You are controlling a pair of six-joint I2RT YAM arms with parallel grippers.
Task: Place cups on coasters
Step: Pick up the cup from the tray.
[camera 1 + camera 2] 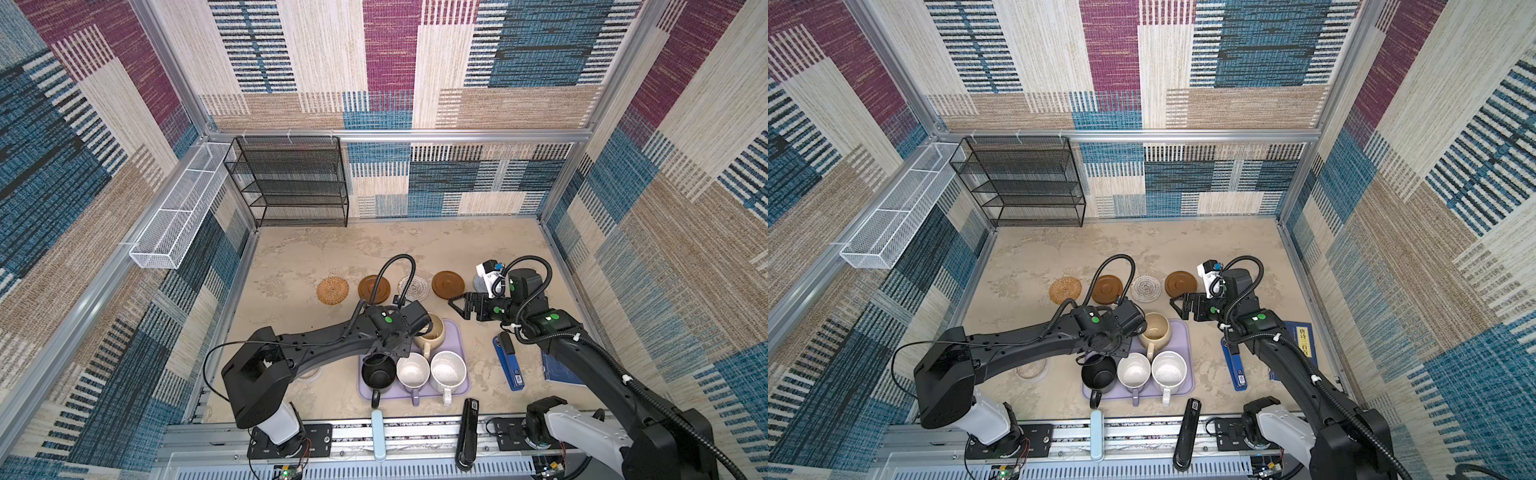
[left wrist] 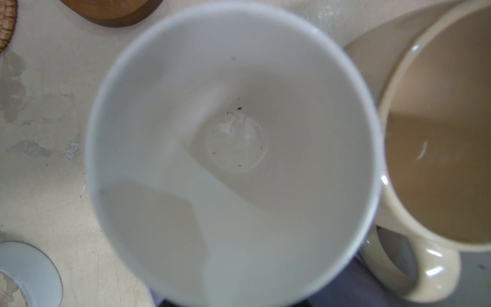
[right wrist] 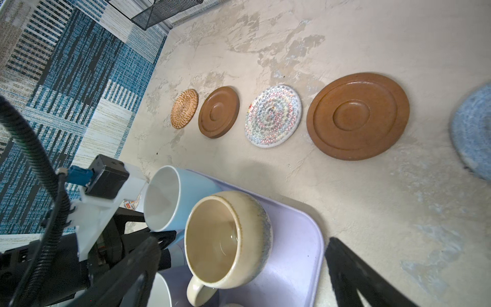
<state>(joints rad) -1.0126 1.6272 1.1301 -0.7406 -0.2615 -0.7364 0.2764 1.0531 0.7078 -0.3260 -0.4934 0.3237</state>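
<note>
Mug (image 3: 186, 194), light blue, sits with the left jaws closing on it; the right jaws stand spread wide.

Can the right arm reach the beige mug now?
Probably yes: the right gripper is open and empty, with only bare table between it and the beige mug, though the left arm crowds it.

**Top views (stereo pair):** mounted high at the front, tilted down toward the back wall (image 1: 390, 62), distant. Both top views cover the whole surface (image 1: 299, 257) and the black mesh rack (image 1: 291, 183).

**Left wrist view:** looks straight down, very near, into the light blue mug (image 2: 233, 159). The beige mug (image 2: 438, 133) sits at the frame edge.

**Right wrist view:** low, oblique, near, facing across the lavender tray (image 3: 297, 234) toward the row of coasters (image 3: 273, 115).

**Shared by the wrist views:** both mugs and one brown wooden coaster (image 3: 218, 111).
</note>
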